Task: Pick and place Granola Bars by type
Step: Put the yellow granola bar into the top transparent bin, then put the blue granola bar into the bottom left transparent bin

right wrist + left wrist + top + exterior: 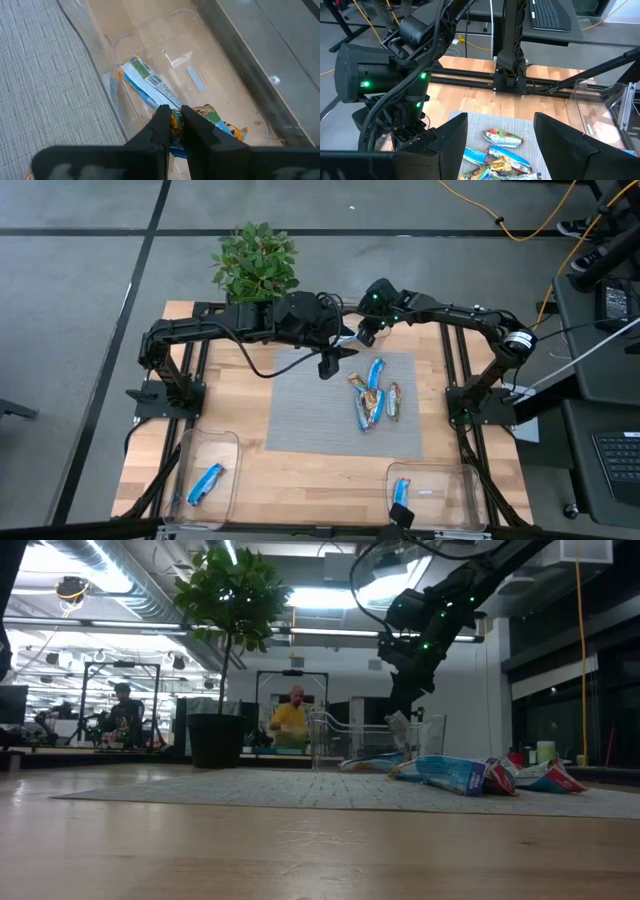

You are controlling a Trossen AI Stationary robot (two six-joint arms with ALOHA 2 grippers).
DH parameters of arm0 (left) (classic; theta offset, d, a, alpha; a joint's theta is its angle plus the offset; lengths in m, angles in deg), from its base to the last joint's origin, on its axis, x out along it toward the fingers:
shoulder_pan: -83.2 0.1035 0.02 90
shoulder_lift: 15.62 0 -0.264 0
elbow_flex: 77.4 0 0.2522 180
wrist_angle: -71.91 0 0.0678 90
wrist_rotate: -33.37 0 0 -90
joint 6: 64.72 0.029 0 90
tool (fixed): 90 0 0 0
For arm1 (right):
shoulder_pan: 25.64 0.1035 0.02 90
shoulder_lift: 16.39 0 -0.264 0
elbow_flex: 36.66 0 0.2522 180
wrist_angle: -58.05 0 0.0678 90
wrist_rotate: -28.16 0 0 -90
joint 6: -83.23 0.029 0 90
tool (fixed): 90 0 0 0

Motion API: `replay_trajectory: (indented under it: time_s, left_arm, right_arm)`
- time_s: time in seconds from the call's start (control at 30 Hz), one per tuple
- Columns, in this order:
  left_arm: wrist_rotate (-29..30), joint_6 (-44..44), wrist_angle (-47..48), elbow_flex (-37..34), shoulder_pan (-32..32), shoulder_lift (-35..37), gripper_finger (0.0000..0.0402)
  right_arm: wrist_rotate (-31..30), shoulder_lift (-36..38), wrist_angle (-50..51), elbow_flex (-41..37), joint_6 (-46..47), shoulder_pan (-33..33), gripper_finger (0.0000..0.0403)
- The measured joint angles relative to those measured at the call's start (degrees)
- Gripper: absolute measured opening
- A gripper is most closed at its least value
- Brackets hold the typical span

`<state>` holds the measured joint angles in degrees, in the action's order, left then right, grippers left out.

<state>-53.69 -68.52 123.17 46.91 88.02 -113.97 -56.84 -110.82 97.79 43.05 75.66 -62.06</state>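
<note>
Several granola bars (372,395), blue, silver and orange-red, lie in a heap on the grey mat (310,420), also seen low down (470,775). My right gripper (173,116) is shut on a bar over a clear bin (100,55) at the table's far edge, where other bars (150,82) lie on its floor. In the low view this gripper (399,723) stands at about the height of the bin's rim. My left gripper (330,362) hangs open above the mat's far edge, with the heap ahead of it (502,137). My right gripper pinches a bar's wrapper between its two fingers; an orange strip of it (173,120) shows between the fingertips. The fingers slant down into the bin from the table's right side. They hide the rest of the bar, so I cannot tell whether it touches the bin's floor.
A clear bin at the near left (228,442) holds one blue bar (205,483), and one at the near right (440,472) holds another blue bar (400,490). A potted plant (256,262) stands at the far edge. People sit in the room behind (290,718).
</note>
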Motion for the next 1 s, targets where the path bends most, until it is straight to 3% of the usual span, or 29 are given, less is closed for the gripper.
replay_trajectory:
  time_s: [0.53, 1.0]
  left_arm:
    - [0.0, -0.02, 0.02, 0.0, 0.0, -0.02, 0.0217]
    - [-2.59, 0.0, 1.19, 0.0, -0.02, -0.02, 0.0218]
  right_arm:
    - [0.07, 0.88, -0.14, -0.04, -0.29, 0.02, 0.0119]
    - [0.17, 15.46, 0.33, -0.07, -0.16, 2.33, 0.0126]
